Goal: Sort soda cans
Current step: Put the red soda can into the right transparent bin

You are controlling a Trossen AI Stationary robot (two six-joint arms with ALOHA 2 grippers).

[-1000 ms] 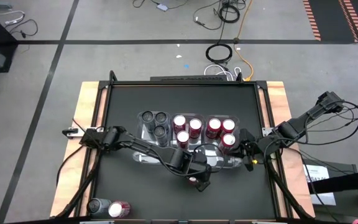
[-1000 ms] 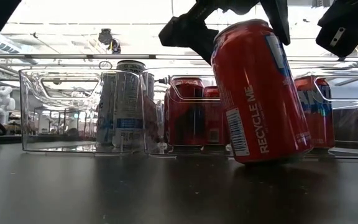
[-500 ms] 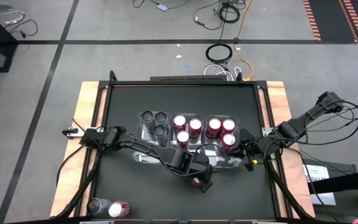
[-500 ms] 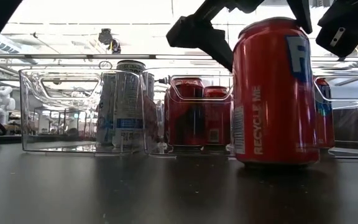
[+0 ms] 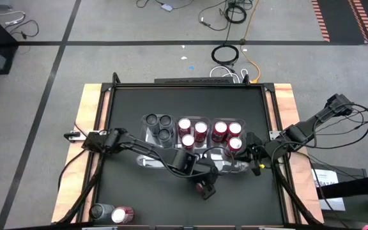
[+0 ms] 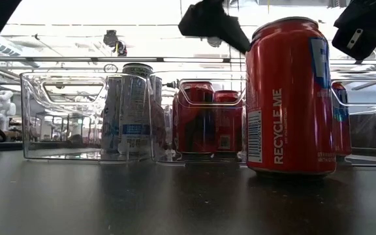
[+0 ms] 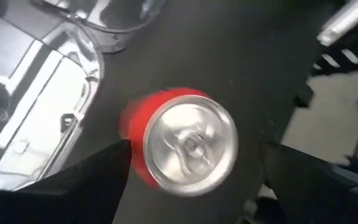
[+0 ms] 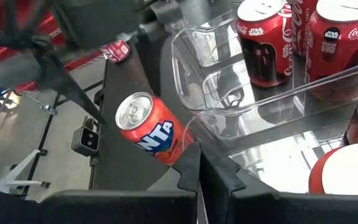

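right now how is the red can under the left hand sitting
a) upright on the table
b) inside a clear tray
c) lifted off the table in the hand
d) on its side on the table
a) the low view shows the red can standing upright on the bare table in front of the trays, and the left wrist view looks straight down on its silver top with the open left hand clear of it.

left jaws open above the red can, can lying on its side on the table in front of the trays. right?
Not quite. The red can stands upright on the table, as the low view shows. The rest holds: the left gripper is above it with jaws open, in front of the trays.
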